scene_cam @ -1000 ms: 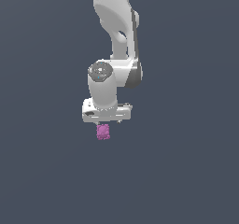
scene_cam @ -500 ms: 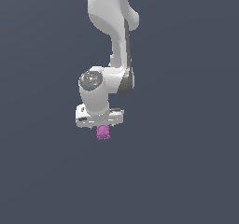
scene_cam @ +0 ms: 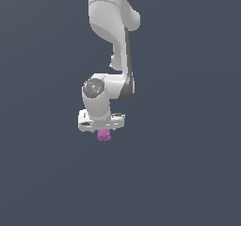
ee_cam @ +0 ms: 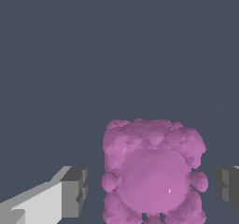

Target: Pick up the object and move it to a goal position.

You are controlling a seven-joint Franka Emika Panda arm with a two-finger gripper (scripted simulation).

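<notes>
The object [scene_cam: 104,135] is a small magenta-pink bumpy blob, roughly cube-shaped, just under the white hand in the exterior view. In the wrist view the object [ee_cam: 151,171] fills the lower middle. My gripper [scene_cam: 103,131] is open and straddles it. The wrist view shows the gripper [ee_cam: 150,190] with one grey finger pad [ee_cam: 74,190] on one side of the blob and the other finger pad [ee_cam: 228,185] on the opposite side. A visible gap separates each pad from the blob, so neither touches it.
The white arm [scene_cam: 113,27] comes down from the top of the exterior view. The ground is a plain dark grey-blue surface [scene_cam: 188,173] with nothing else on it in view.
The hand has come down toward the object and the arm has swung a little toward the exterior view's left. The object has stayed where it was.
</notes>
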